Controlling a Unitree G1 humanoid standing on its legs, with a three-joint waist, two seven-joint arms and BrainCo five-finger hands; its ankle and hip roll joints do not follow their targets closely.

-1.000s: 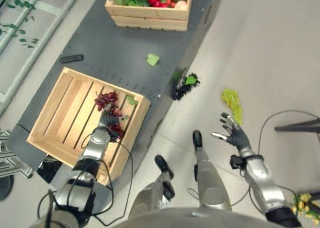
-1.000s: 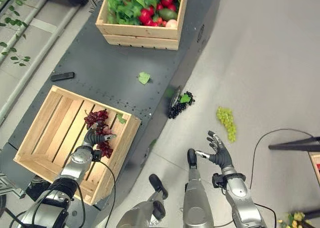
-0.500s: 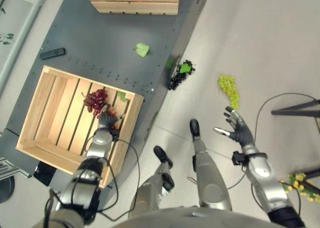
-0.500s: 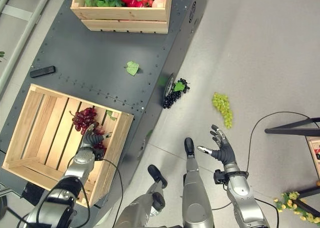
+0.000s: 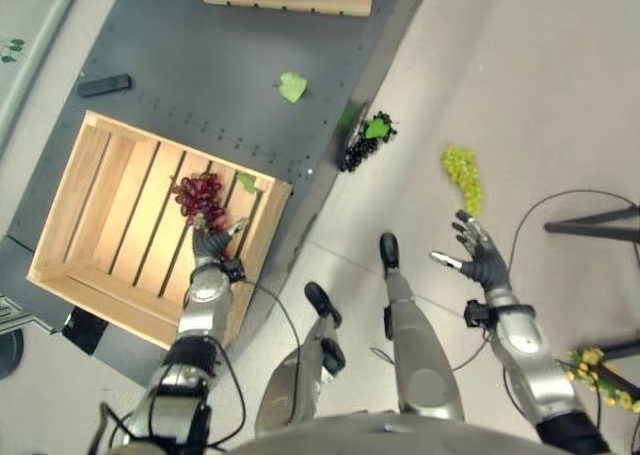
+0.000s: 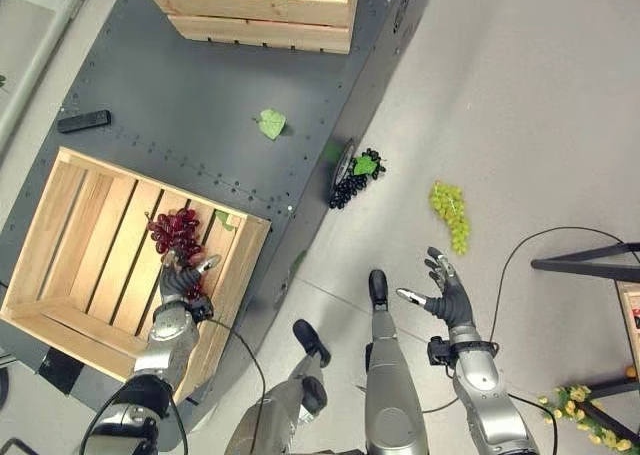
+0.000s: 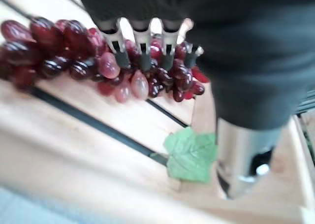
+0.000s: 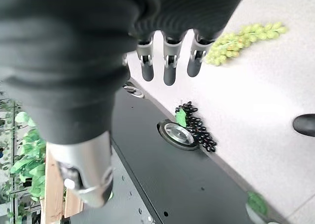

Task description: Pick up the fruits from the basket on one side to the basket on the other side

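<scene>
Fingers of the left hand [image 5: 207, 247] lie straight over the red grapes [image 5: 199, 198] in the near wooden crate [image 5: 72, 193], tips on the bunch, not curled round it, as a second ago too; right hand [image 5: 478, 263] spread wide above the floor; far crate [image 6: 252, 7] cut off; black grapes [image 6: 352, 180] and green grapes [image 6: 449, 213] lie on the floor.

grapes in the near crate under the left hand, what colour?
Dark red grapes, glossy, some berries paler pink-red. The left wrist view shows them best.
</scene>
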